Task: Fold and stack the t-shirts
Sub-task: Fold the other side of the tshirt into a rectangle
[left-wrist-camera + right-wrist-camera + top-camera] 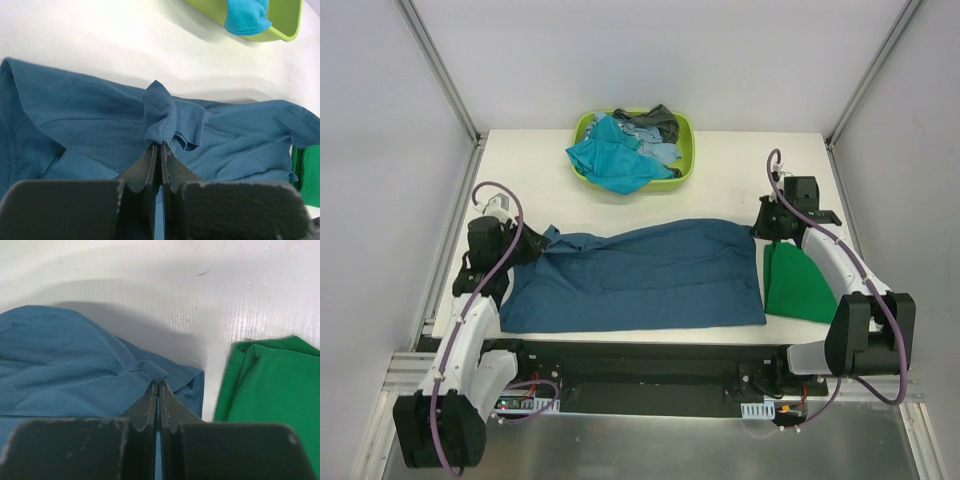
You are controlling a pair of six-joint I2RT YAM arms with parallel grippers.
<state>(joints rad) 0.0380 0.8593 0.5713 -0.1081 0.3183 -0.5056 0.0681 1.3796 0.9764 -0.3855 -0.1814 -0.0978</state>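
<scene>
Dark blue t-shirt (640, 275): spread flat across the near middle of the worktop (740, 180), long side running left to right.
Left tool (160, 147): pressed together, pinching a bunched fold of cloth at the shirt's far-left corner, lifted well off the worktop.
Right tool (158, 387): pressed together on the shirt's far-right corner, the cloth rising to it in a soft ridge.
Near edge: the shirt's near hem lies along the worktop's near edge.
Right edge: just beside the folded green t-shirt (798, 285), a thin strip of bare worktop between them.
Basket (685, 150): at the far middle, lime green, holding a teal t-shirt (615, 160), a light blue t-shirt (658, 150) and a dark grey t-shirt (658, 120); the teal one hangs over its near rim.
Open room: a bare band between the shirt's far edge and the basket, and bare corners to the far left and far right of the basket.
</scene>
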